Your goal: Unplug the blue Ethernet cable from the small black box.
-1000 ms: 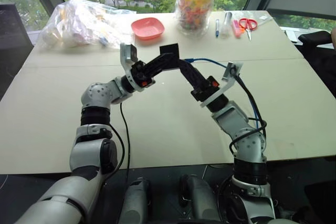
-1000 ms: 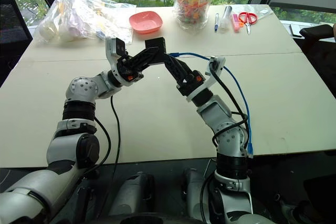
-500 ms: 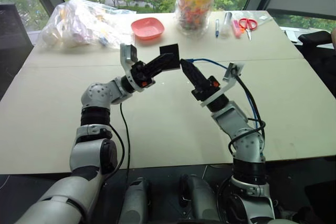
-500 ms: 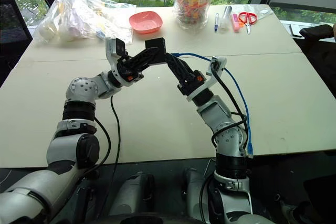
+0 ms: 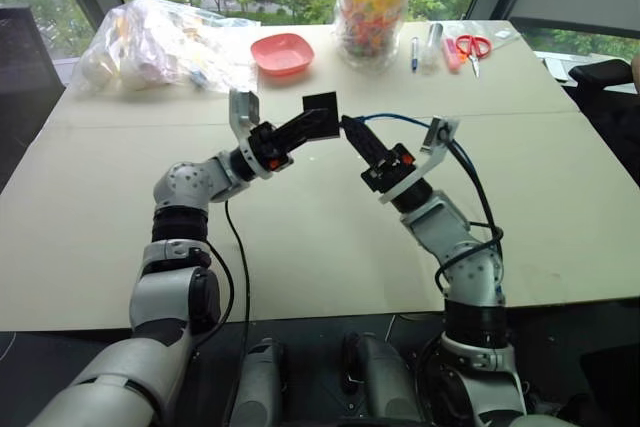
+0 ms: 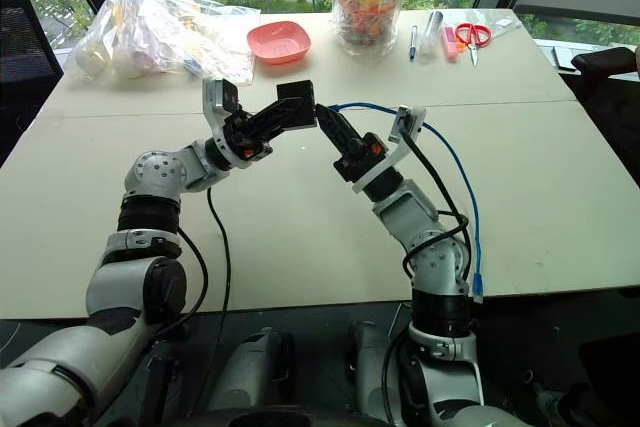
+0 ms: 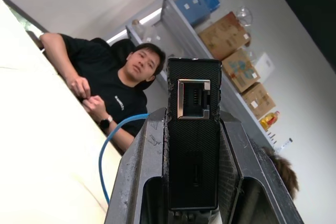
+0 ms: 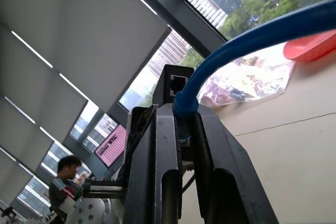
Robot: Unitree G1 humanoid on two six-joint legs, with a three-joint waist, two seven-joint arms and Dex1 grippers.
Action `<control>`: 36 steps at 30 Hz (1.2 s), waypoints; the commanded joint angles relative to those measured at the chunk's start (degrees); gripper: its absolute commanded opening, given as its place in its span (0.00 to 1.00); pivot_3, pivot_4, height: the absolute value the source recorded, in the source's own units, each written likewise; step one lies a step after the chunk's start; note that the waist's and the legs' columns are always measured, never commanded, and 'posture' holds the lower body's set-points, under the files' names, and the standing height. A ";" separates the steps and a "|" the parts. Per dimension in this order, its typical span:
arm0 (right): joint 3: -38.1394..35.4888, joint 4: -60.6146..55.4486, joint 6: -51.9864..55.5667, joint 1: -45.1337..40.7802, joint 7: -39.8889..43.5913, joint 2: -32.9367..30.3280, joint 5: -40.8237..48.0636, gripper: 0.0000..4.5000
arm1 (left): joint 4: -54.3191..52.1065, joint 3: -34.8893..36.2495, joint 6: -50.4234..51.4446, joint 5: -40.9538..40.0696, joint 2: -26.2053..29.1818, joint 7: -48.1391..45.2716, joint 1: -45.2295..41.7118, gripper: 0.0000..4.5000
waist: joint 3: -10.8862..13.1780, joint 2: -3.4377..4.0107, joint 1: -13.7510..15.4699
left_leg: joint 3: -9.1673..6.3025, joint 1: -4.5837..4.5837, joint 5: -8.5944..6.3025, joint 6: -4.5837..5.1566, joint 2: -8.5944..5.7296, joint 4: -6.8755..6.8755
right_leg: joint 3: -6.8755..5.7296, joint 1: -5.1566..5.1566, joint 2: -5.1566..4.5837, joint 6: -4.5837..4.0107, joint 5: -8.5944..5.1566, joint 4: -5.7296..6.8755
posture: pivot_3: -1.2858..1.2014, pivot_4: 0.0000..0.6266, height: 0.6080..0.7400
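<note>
Left end effector [image 5: 318,119]: clamped on the small black box [image 7: 192,129], plug still in its port.
Right end effector [image 5: 350,130]: closed on the blue Ethernet cable [image 8: 252,40].
Technique: draw them straight apart, until the plug is clear of the port.

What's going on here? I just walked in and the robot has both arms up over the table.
The robot is pulling a blue Ethernet cable out of a small black box. Its left claw is shut on the box, held above the table. Its right claw is shut on the cable's plug end. The plug still reaches into the box, and the port that looks empty is another one, so the cable is not yet unplugged.
</note>
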 commanded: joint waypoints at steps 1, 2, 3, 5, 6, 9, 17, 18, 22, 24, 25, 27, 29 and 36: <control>-7.98 3.78 -1.86 -3.17 0.27 -6.15 0.26 0.01 | -0.26 3.84 -2.67 -1.18 4.63 -0.54 -1.12 0.12 | 0.01 0.01 0.10 | 0.00 -0.01 0.00 0.00 -0.01 -0.02 | 0.00 -0.01 -0.01 0.00 0.00 -0.01 | 0.52 0.24 1.00; -8.70 4.89 -1.73 -4.25 0.70 -7.67 0.26 0.01 | 0.04 4.38 -3.32 -1.16 5.46 -0.41 -1.06 0.12 | 0.01 0.01 0.08 | 0.00 -0.02 0.00 0.00 -0.01 -0.06 | -0.01 -0.03 0.00 -0.01 -0.01 -0.03 | 0.52 0.24 1.00; -9.13 5.70 -1.58 -5.05 1.09 -8.66 0.15 0.01 | 0.19 4.78 -3.80 -1.13 5.92 -0.28 -1.01 0.12 | 0.01 0.02 0.00 | 0.00 -0.01 -0.01 0.00 -0.01 -0.11 | -0.01 -0.05 0.03 -0.01 -0.02 -0.04 | 0.52 0.24 1.00; -9.32 7.00 -1.54 -6.22 1.60 -9.55 -0.47 0.01 | 0.04 4.91 -5.10 -0.59 6.06 0.20 -0.83 0.12 | 0.01 0.02 0.02 | 0.03 0.02 -0.02 0.02 -0.02 -0.17 | 0.01 -0.05 0.07 -0.04 -0.05 -0.04 | 0.52 0.24 1.00; -9.23 7.92 -1.77 -6.90 1.60 -9.76 -1.15 0.01 | -0.26 4.61 -6.34 0.10 5.78 0.80 -0.67 0.12 | 0.01 0.02 0.04 | 0.02 0.02 -0.02 0.03 -0.03 -0.17 | 0.01 -0.05 0.07 -0.04 -0.05 -0.02 | 0.52 0.24 1.00; -6.92 14.40 -2.10 -10.12 -0.06 -11.76 -7.51 0.01 | -2.51 0.44 -15.94 6.54 3.05 4.97 0.44 0.12 | 0.01 0.01 0.05 | 0.04 0.03 -0.02 0.03 -0.04 -0.10 | 0.01 -0.01 0.08 -0.03 -0.03 -0.01 | 0.52 0.24 1.00; 0.98 45.67 -9.68 -24.32 3.87 -17.38 -27.12 0.01 | -3.80 -8.73 -38.74 19.23 -6.17 11.72 1.61 0.12 | 0.01 0.01 0.11 | 0.24 -0.06 -0.03 0.07 -0.28 -0.08 | 0.07 -0.06 -0.08 -0.20 0.10 -0.03 | 0.52 0.24 1.00; 1.47 49.49 -11.53 -26.05 4.98 -17.63 -28.85 0.09 | -3.08 -9.57 -40.57 20.34 -6.83 11.80 1.57 0.12 | 0.01 0.01 0.08 | 0.27 -0.06 -0.04 0.09 -0.30 -0.08 | 0.08 -0.06 -0.07 -0.20 0.10 -0.03 | 0.52 0.24 1.00; 2.31 61.91 -17.22 -32.15 8.94 -18.27 -33.77 0.49 | 1.33 -11.27 -46.26 23.21 -9.46 13.11 0.39 0.12 | 0.01 0.01 -0.15 | 0.32 -0.03 -0.04 0.10 -0.29 -0.14 | 0.07 -0.07 -0.01 -0.18 0.09 -0.03 | 0.52 0.24 1.00; 2.35 66.10 -18.92 -33.77 9.95 -18.32 -35.62 0.69 | 3.88 -11.98 -49.57 24.90 -10.41 13.82 -0.31 0.12 | 0.01 0.01 -0.13 | 0.32 -0.02 -0.04 0.10 -0.28 -0.13 | 0.07 -0.06 -0.01 -0.13 0.06 -0.01 | 0.52 0.24 1.00; 2.21 67.63 -19.35 -34.03 9.91 -18.19 -36.37 0.80 | 5.26 -12.46 -51.52 25.94 -10.94 14.30 -0.69 0.12 | 0.01 0.01 -0.08 | 0.32 -0.02 -0.04 0.10 -0.28 -0.12 | 0.07 -0.06 -0.02 0.01 -0.02 -0.02 | 0.52 0.24 1.00; 2.07 68.61 -19.27 -33.41 9.24 -17.70 -37.57 0.99 | 7.49 -13.55 -55.52 28.20 -11.81 15.40 -1.18 0.12 | 0.01 0.01 0.00 | 0.33 -0.02 -0.04 0.10 -0.28 -0.10 | 0.07 -0.05 -0.03 0.02 -0.02 -0.01 | 0.52 0.24 1.00; 1.91 67.00 -17.06 -31.99 8.92 -17.15 -37.86 0.99 | 8.92 -14.20 -58.44 29.81 -12.26 16.21 -1.50 0.12 | 0.01 0.01 0.04 | 0.33 -0.03 -0.04 0.10 -0.28 -0.10 | 0.06 -0.05 -0.05 0.01 -0.02 -0.02 | 0.52 0.24 1.00; 1.16 19.20 10.08 -8.76 6.25 -12.39 -26.71 0.99 | 18.56 -16.95 -70.64 36.80 -14.00 21.84 -4.13 0.12 | -0.01 0.00 0.26 | 0.13 -0.04 -0.08 0.16 -0.11 -0.11 | 0.05 -0.05 -0.10 -0.04 0.01 0.01 | 0.52 0.24 1.00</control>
